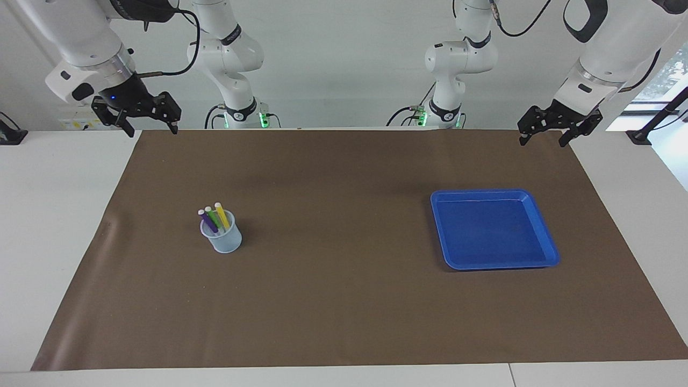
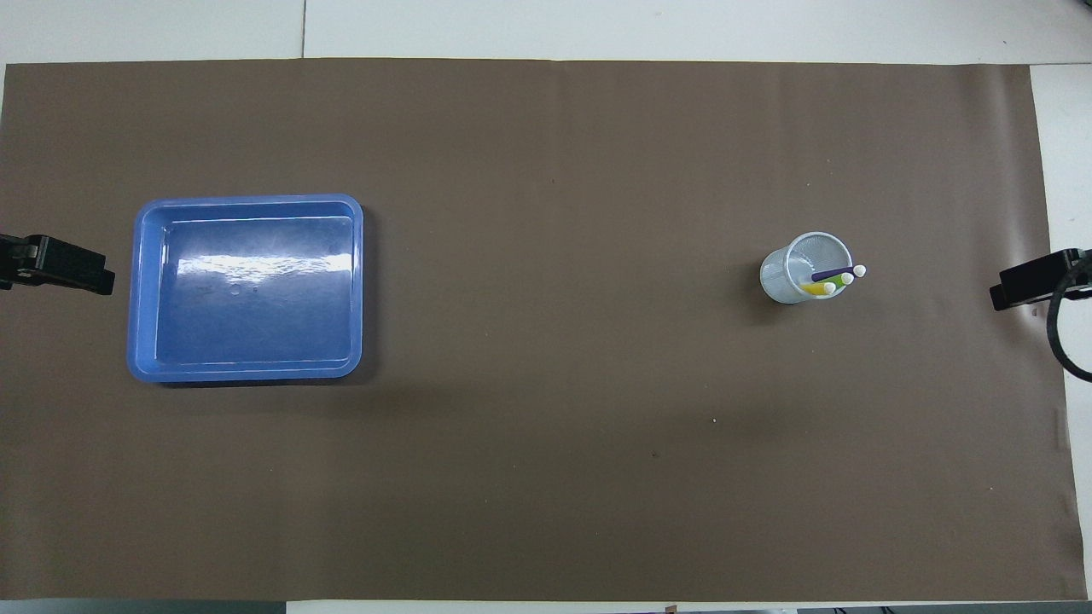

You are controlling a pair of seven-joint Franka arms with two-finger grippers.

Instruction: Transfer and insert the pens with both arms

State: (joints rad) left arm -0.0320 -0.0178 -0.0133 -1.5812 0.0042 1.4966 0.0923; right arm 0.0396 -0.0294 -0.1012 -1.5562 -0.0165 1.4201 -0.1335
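Right gripper [image 1: 152, 131] hangs in the upper corner of the facing frame at the right arm's end, over the robot-side edge of the brown mat [image 1: 344, 312], fingers spread and empty. Left gripper [image 1: 543, 143] hangs in the other upper corner over the same edge, fingers likewise spread and empty. Farther out, at mid-height of the frame, the cup [image 1: 223, 242] stands upright toward the right arm's end and holds all three pens [image 1: 214, 217], pale ends up, leaning on its rim. The blue tray [image 1: 486, 192], about level with the cup toward the left arm's end, holds nothing. Judgement: insertion looks complete and only parking is left. Keep both grippers high and well away from the cup, since a brush on the leaning pens could tip it.
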